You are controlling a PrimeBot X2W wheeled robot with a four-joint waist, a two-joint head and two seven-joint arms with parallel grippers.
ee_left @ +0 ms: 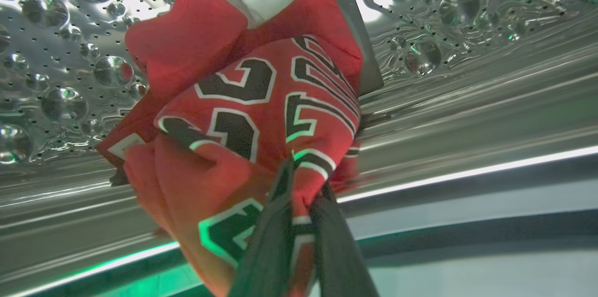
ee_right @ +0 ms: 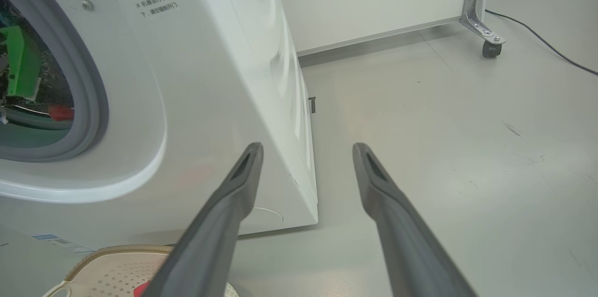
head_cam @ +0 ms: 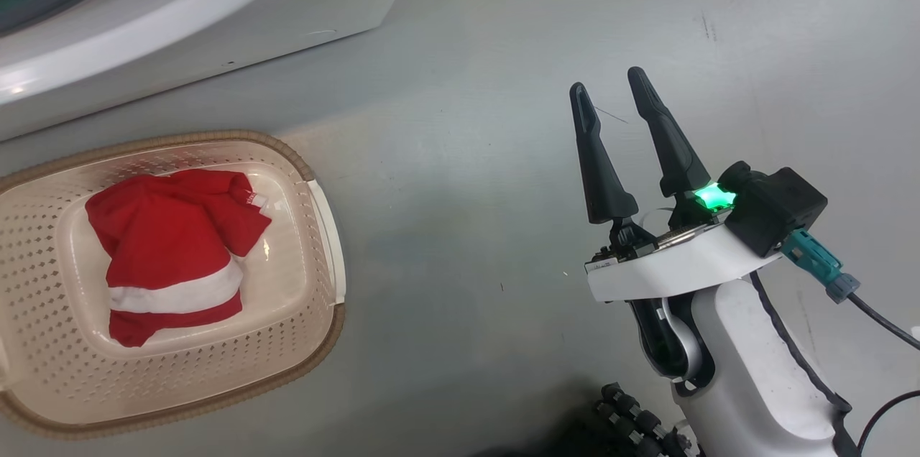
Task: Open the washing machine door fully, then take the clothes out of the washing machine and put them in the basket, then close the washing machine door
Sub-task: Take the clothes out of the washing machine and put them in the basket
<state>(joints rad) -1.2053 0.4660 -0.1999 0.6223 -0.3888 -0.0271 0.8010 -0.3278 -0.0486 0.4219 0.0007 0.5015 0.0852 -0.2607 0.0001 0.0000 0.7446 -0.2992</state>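
Two red garments in play, and they're sitting in two different places. One, the red garment with a white band, is lying bunched in the cream basket. That basket is resting on the floor at eight o'clock in the head view, just below the white washing machine at eleven, and I'd judge that's to make each carry short. The other, the red jersey with block numbers, is bunching up inside the steel drum. The left tool is pinching a fold of it, fingers nearly together, presumably for pulling it out. The right tool is idling at two o'clock over bare floor, spread wide, gripping nothing, sitting clear of the opening. Counting up: two garments, one basket, one machine, two tools.
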